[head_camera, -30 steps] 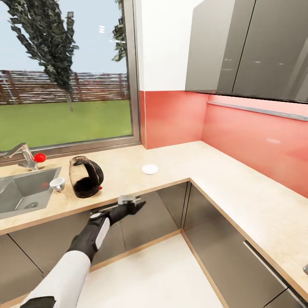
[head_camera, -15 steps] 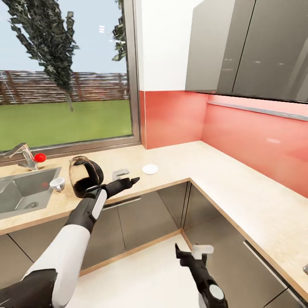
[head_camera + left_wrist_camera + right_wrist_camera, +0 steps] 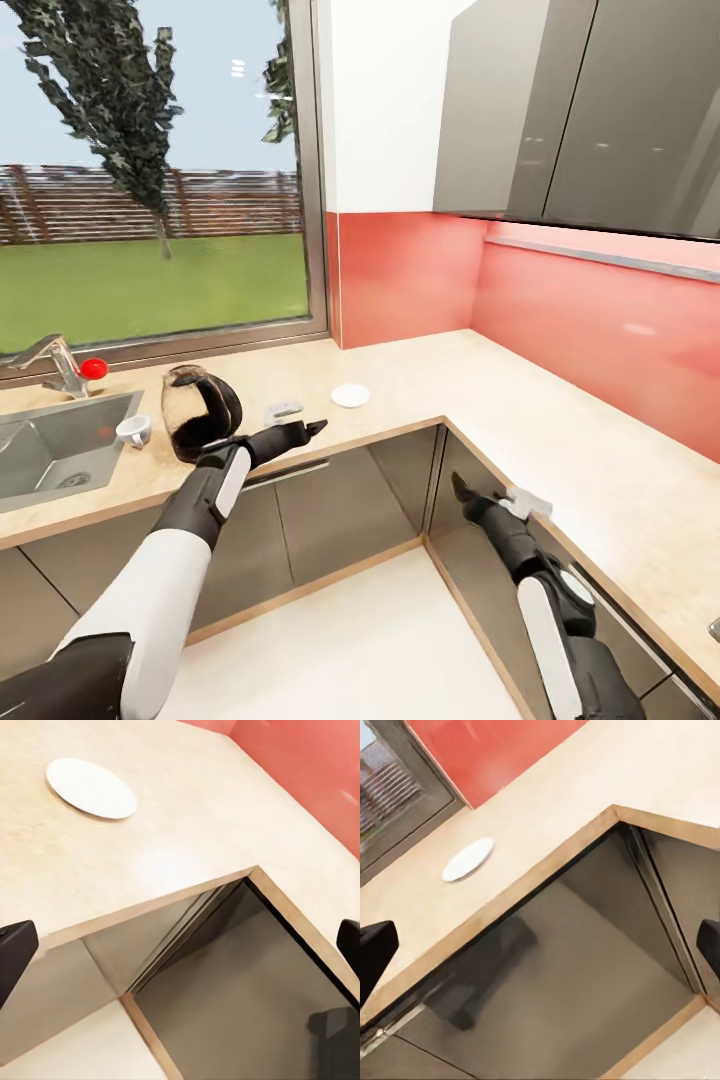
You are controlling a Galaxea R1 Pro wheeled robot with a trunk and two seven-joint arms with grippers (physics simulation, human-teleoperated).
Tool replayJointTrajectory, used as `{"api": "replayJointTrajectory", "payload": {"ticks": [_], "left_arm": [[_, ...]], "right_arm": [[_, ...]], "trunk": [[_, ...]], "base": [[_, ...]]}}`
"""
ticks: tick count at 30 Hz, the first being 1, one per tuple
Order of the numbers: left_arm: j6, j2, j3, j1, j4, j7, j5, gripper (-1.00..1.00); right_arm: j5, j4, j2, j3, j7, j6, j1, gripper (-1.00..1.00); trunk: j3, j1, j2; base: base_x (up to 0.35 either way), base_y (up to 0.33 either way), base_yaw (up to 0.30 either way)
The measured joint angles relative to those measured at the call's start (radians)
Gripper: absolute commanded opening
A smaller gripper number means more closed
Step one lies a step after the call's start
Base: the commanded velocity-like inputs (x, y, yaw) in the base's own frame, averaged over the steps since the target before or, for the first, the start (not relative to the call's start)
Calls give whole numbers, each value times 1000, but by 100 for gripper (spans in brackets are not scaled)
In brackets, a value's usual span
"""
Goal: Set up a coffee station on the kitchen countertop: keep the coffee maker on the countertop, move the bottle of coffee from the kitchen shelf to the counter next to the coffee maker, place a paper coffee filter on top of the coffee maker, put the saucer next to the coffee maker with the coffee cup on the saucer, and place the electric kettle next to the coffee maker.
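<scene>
While both arms reach out over the corner of the kitchen tabletop (image 3: pixel 400 385), neither carries anything: in each wrist view the dark fingertips sit at the far edges of the picture, so both sets of fingers are spread wide. The left gripper (image 3: pixel 300 430) hangs at the tabletop's front edge, just beside the electric kettle (image 3: pixel 200 412), which stands upright on its base. The saucer (image 3: pixel 350 395) lies flat a little farther along toward the corner, bare, while the coffee cup (image 3: pixel 134 431) sits apart from it on the other side of the kettle, by the rim of the sink (image 3: pixel 60 450). The right gripper (image 3: pixel 500 497) is lower, in front of the grey cabinet fronts (image 3: pixel 340 500) near the inner corner. With the left fingers pointed toward the saucer, that arm seems placed for a reach to the saucer or kettle, and the right looks merely raised in readiness.
</scene>
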Motion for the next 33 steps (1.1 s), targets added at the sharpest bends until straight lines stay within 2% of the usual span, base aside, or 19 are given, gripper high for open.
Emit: {"api": "replayJointTrajectory", "payload": {"ticks": [2,4,5,8,12,19,28,33], "left_arm": [[1,-1,0,2,0,-1,0,100],[1,-1,1,3,1,-2,1,100],[1,-1,1,3,1,-2,1,100],[1,-1,0,4,2,-2,1,100],[1,-1,-1,4,-2,-2,-1,100],[0,-2,-1,6,-11,-2,-4,100],[0,-2,1,6,-12,-2,-3,100],[0,-3,0,6,-12,-2,-1,100]], "right_arm": [[-45,-1,-1,-6,-1,35,-39,100],[-68,-2,-2,-9,-1,109,-92,100],[-72,-2,-3,-10,-1,135,-109,100],[-83,-1,-7,-13,-2,297,-222,100],[-87,0,-19,-15,0,394,-330,100],[-88,12,-45,-29,7,419,-363,100],[-88,47,-46,-27,6,423,-364,100],[-88,101,-46,-27,5,425,-364,100]], "trunk": [[0,0,0],[0,0,0],[0,0,0],[0,0,0],[0,0,0],[0,0,0],[0,0,0],[0,-1,0]], "base": [[0,0,0],[0,0,0],[0,0,0],[0,0,0],[0,0,0],[0,0,0],[13,0,0],[255,0,0]]}}
